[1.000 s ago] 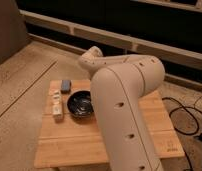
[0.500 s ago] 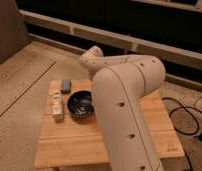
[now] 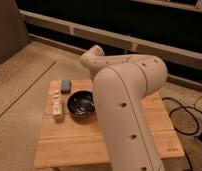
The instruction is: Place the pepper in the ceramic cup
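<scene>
My white arm [image 3: 126, 100] fills the middle of the camera view and covers much of the wooden table [image 3: 74, 142]. The gripper is not in view; it is either hidden behind the arm or out of frame. A dark round bowl-like vessel [image 3: 81, 105] sits on the table just left of the arm. No pepper shows. I cannot tell whether the dark vessel is the ceramic cup.
A small blue-grey block [image 3: 66, 85] lies at the table's far left corner. A pale elongated packet [image 3: 57, 105] lies left of the dark vessel. Black cables [image 3: 186, 117] run over the floor to the right. A low wall [image 3: 69, 30] runs behind the table.
</scene>
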